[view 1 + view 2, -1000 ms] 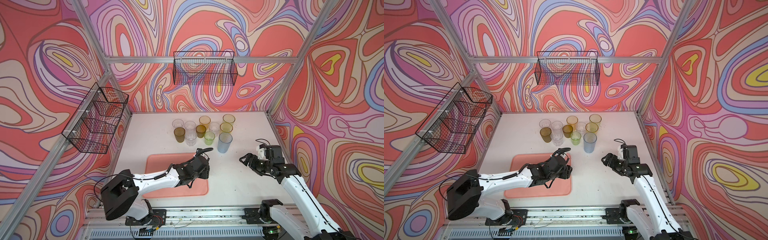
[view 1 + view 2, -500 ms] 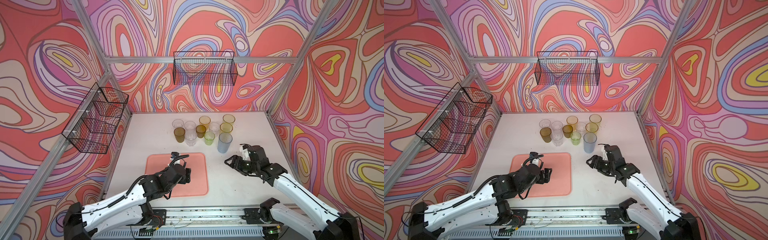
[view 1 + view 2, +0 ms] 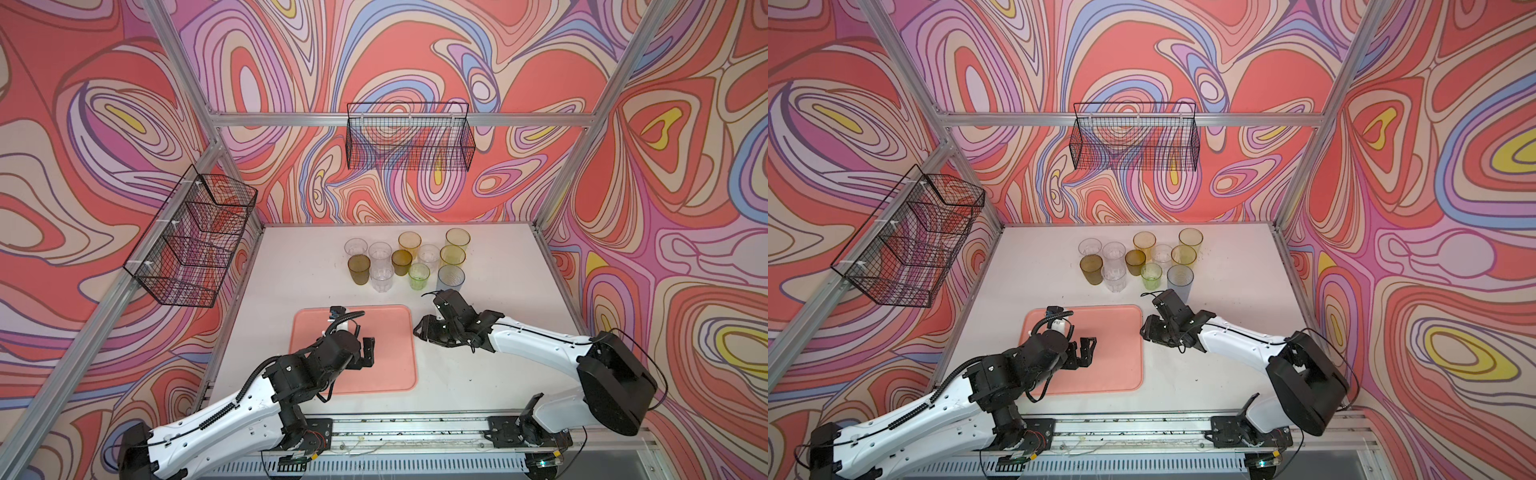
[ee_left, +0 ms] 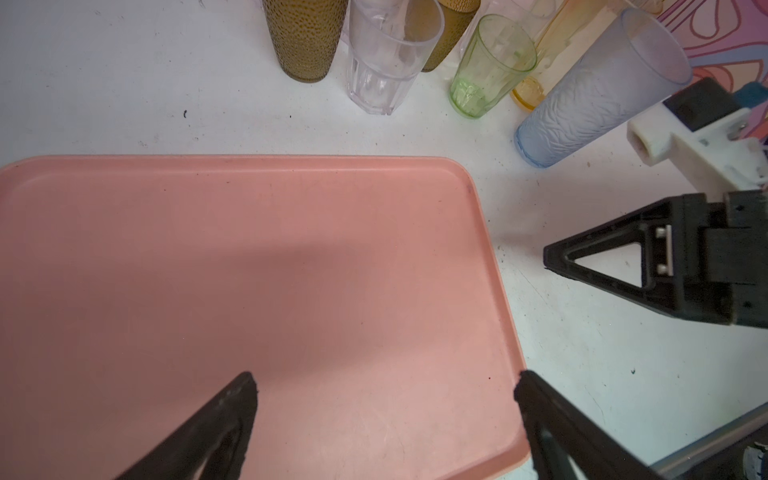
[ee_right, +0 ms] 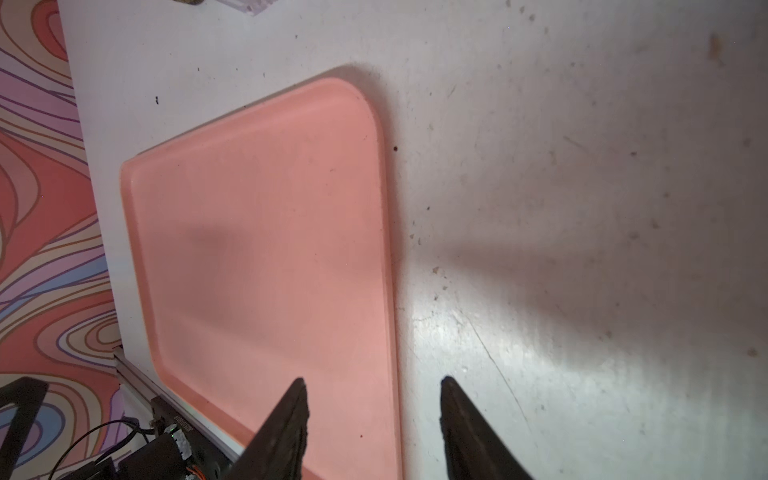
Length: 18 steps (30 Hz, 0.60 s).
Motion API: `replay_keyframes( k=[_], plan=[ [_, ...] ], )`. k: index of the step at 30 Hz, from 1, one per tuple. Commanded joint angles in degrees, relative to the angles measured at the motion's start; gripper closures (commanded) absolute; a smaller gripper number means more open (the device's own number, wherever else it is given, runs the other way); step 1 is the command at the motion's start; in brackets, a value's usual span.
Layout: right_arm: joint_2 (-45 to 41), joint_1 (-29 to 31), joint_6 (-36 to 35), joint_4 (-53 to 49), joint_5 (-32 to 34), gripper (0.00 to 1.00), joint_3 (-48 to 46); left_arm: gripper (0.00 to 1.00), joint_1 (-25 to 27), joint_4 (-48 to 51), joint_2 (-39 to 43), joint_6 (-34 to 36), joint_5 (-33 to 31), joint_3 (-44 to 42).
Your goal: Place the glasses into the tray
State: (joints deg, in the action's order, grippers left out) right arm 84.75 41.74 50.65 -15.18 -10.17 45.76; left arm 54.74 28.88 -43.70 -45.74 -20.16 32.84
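Over the last second the left gripper (image 4: 384, 380) is drawn back from the right part of the tray (image 3: 390, 332) to hang above its middle. Its jaws are now spread wide, with nothing between them. The right gripper (image 5: 372, 384) is brought in from the right of the tabletop (image 3: 291, 270) to the tray's right rim. Its jaws are narrowed, yet a clear gap is seen and nothing is held.

The tray is bare. All eleven glasses (image 3: 401, 262) are left upright in a cluster on the tabletop beyond the tray's far edge, the pale blue tumbler (image 3: 451, 277) nearest the right gripper. No placement is judged begun.
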Motion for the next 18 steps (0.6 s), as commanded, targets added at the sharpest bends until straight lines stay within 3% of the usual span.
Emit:
replay_keyframes(
  k=[1, 5, 6, 8, 18],
  plan=[
    [3.2, 1.0, -0.3, 1.4, 2.4, 0.54, 2.5, 0.00, -0.2, 0.4, -0.9, -1.2, 1.1, -0.3],
    [7.5, 1.6, -1.6, -0.6, 3.3, 0.63, 5.3, 0.00, -0.2, 0.0, -1.3, -1.5, 1.0, -0.4],
    [8.5, 1.6, -1.6, -0.7, 3.0, 0.73, 5.8, 0.00, -0.2, -0.2, -1.3, -1.5, 0.9, -0.6],
    [10.0, 1.9, -1.8, 0.3, 1.6, 0.81, 6.1, 0.00, -0.2, -0.5, -1.4, -1.6, 0.6, -0.8],
    [14.3, 3.1, -2.8, -5.4, 6.6, 0.86, 9.1, 0.00, -0.2, -1.1, -1.6, -2.6, -0.2, -2.1]
  ],
)
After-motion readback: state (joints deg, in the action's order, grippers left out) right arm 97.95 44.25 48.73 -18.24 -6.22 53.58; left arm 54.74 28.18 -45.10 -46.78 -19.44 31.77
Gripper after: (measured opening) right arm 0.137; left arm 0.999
